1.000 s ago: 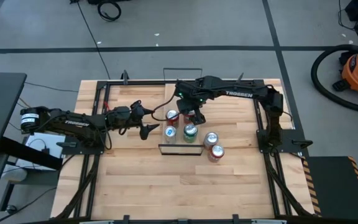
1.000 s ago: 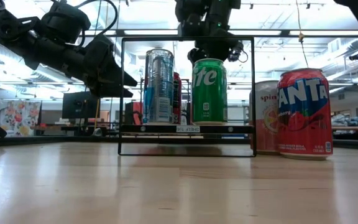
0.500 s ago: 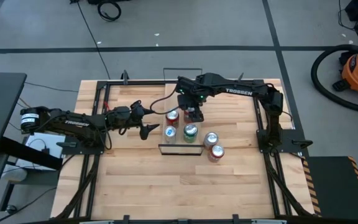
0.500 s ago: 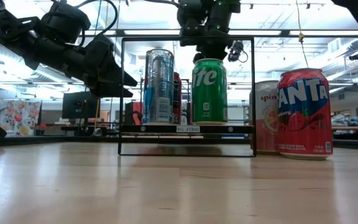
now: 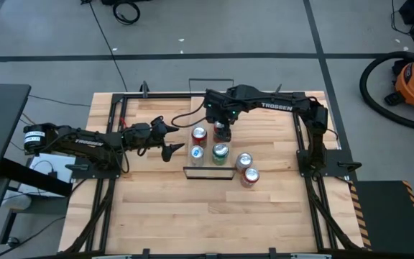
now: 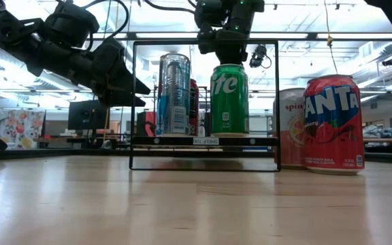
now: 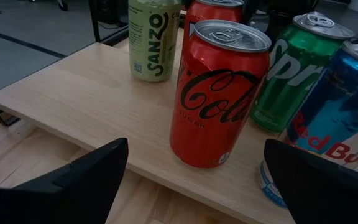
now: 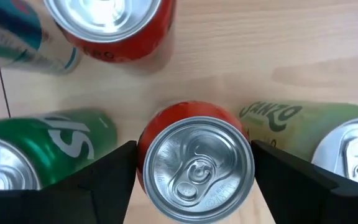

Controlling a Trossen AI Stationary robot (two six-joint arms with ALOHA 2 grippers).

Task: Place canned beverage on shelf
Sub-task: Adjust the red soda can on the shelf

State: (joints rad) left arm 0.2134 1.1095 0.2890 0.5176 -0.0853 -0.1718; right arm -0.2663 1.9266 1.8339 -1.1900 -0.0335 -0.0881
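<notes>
The right gripper (image 5: 221, 130) is held straight above an upright red can (image 8: 194, 165) at the far side of the shelf (image 6: 203, 141). Its fingers (image 8: 104, 180) are pressed against the can's two sides, pinching it just below the lid, so that it can be lifted without tipping. A blue can (image 6: 174, 95) and a green can (image 6: 229, 99) are already stood side by side on the shelf. Whether the gripped can rests on that board or just behind it cannot be told. The left gripper (image 5: 169, 147) is kept spread wide at the shelf's left end, clear of the cola can (image 7: 219, 93), presumably to leave room.
</notes>
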